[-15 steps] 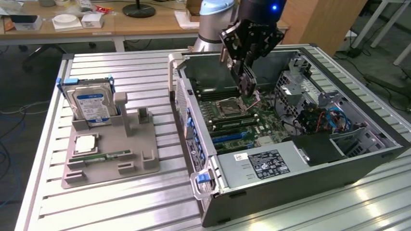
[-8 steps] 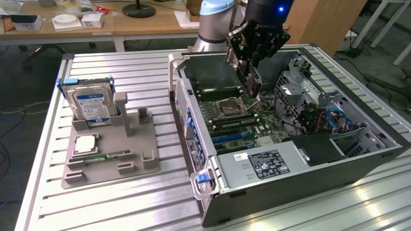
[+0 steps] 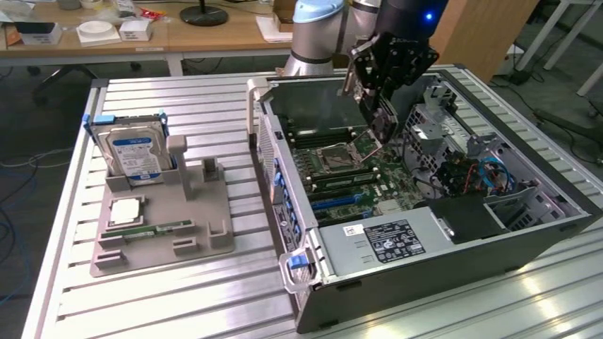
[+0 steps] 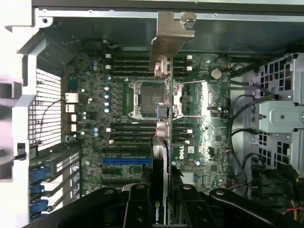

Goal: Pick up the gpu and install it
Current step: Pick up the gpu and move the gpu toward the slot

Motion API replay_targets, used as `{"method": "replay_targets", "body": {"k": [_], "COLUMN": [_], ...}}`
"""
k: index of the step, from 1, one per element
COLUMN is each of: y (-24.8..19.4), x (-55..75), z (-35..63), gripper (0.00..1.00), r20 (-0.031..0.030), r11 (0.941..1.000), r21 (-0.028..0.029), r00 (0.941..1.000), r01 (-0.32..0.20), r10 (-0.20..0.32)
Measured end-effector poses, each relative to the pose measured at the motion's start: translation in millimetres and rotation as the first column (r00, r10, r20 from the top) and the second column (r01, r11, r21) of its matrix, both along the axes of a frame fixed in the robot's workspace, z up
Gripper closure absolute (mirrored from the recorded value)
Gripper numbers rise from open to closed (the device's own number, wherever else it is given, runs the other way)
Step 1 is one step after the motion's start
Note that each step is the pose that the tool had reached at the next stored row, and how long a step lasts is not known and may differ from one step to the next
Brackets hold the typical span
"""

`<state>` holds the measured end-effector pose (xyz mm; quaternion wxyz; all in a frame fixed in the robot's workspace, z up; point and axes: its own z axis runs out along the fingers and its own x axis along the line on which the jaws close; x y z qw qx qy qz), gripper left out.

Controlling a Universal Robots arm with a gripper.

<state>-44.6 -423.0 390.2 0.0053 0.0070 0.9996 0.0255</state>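
Legible txt: "DELL" on mobo (image 4: 179, 152), "NVIDIA" on gpu (image 4: 159, 190) edge; hard drive (image 3: 135, 152) label too small.

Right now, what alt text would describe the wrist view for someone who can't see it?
The end effector grips the gpu edge-on, its metal bracket at the far end, over a green motherboard with a processor socket inside an open computer case.

Black gripper (image 4: 160, 190) clamped on gpu (image 4: 160, 152) — card seen edge-on between fingers (image 4: 137, 206), pale metal bracket (image 4: 168, 35) at far end. Card hangs over motherboard (image 4: 118, 137), crossing open CPU socket (image 4: 147, 97). Blue slot (image 4: 126, 160) near gripper — grey drive cage (image 4: 282, 114) and cables (image 4: 242, 137) off board's edge.
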Motion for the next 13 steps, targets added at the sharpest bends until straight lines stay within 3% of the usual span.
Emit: {"method": "replay_targets", "body": {"k": [4, 13], "y": [0.0, 0.0], "x": [9.2, 9.2], "z": [-0.9, -0.9], "gripper": [0.74, 0.74], "r20": [0.0, 0.0], "r11": [1.0, 1.0], "r21": [0.0, 0.0], "r00": [1.0, 1.0], "r01": [0.003, 0.003], "r10": [-0.003, -0.003]}}
